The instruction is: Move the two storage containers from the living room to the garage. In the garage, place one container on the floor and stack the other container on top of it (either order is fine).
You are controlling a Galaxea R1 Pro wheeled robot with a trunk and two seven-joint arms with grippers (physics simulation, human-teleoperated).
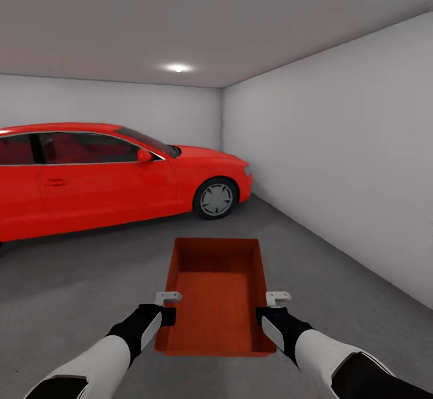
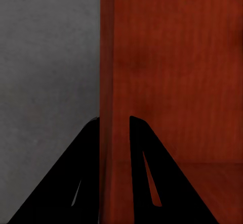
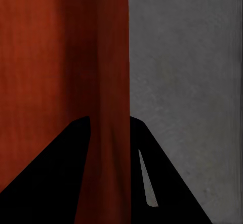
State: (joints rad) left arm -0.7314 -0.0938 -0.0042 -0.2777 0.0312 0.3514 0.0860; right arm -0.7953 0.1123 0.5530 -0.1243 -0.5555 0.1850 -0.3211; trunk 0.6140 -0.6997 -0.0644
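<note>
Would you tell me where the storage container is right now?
In the head view, the storage container is held centrally between both grippers, over the garage floor near the red car.

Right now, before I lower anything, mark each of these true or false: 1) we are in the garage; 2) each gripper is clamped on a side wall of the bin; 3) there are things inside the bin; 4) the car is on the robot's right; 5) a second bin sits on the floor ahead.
1) True: grey concrete floor, white walls and a red car.
2) True: the left gripper straddles the left wall of the storage container, and the right gripper straddles the right wall.
3) False: its inside is bare.
4) False: the car stands ahead on the left.
5) False: one bin is in sight, the one being held.
</note>
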